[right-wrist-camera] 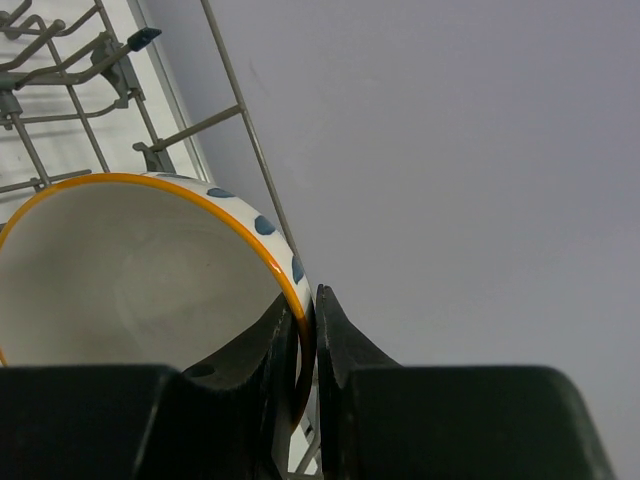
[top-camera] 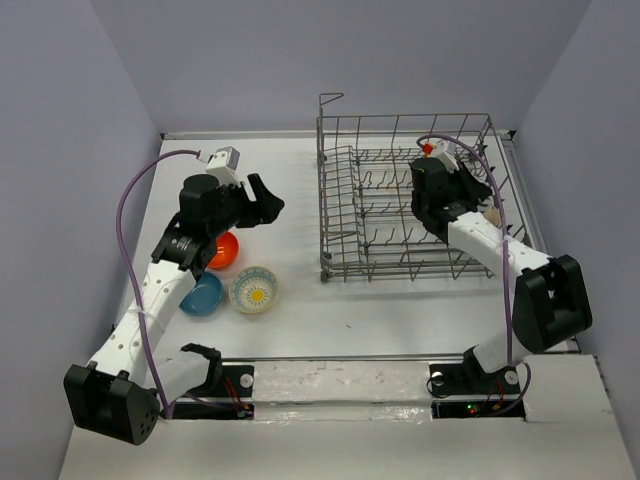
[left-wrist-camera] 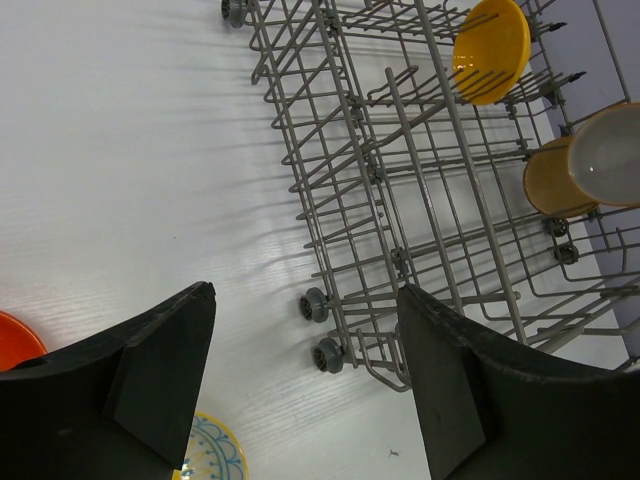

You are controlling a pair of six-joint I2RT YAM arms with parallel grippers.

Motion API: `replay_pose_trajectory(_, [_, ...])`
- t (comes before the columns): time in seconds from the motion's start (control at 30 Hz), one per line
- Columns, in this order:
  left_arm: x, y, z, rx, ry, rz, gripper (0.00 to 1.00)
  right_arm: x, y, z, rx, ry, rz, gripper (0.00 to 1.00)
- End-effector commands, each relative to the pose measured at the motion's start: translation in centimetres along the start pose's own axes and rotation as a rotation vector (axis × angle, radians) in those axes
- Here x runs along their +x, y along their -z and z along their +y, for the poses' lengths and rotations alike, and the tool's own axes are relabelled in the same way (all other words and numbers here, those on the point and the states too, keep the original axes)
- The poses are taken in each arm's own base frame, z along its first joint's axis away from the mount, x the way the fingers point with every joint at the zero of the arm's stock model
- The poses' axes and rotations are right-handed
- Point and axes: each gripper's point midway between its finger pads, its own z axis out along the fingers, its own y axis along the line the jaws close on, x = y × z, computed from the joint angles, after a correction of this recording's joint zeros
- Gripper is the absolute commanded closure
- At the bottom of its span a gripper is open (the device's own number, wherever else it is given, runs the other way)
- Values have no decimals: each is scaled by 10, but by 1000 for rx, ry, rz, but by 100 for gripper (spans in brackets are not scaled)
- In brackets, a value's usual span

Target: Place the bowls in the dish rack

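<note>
- Lavender-grey walls (top-camera: 300,60) close in a white desk (top-camera: 290,180). The rack (top-camera: 325,200) stands on it at the upper right of the overhead view.
- Only the overhead view shows three bowls together at centre left: the orange bowl (top-camera: 222,250), the blue bowl (top-camera: 202,295) and the flower bowl (top-camera: 254,290). They sit close to one another on the desk, well apart from the rack. The left arm partly covers the orange and blue ones.
- The left end effector (top-camera: 265,200) hovers over the desk between those bowls and the rack, released and holding nothing. Its wrist view shows the fingers (left-wrist-camera: 160,380) wide apart, with bare desk and the rack's wheeled corner in the gap.
- Only the left wrist view shows the yellow bowl (left-wrist-camera: 490,50), standing on edge among the tines at the upper right of that frame. From overhead it cannot be picked out behind the wires and the right arm.
- That same view cuts the orange bowl to a sliver at the left edge and the flower bowl to a slice at the bottom edge.
- The right wrist view shows the right end effector (right-wrist-camera: 305,350) clenched on the rim of the spotted bowl (right-wrist-camera: 130,280), one finger inside and one outside. The bowl is white inside, with an orange rim and blue spots outside. Rack wire shows behind it at the upper left.
- From overhead, the right arm reaches into the rack's right half and hides that bowl.
- At the right edge of the left wrist view, a tan round shape with a paler face sits among the wires, cut off. I cannot tell which bowl it is.
</note>
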Motion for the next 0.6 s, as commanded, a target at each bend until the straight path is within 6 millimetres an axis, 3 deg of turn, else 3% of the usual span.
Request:
replay_pose_trajectory(0.0, [-9,2,-7,39,-6,-42,18,-17,2,-11,55,-88,-21,99])
replay_pose_trajectory(0.57, [-4,-2,-4,39,1,-20,18,-20,4,14,7,-20,-57,99])
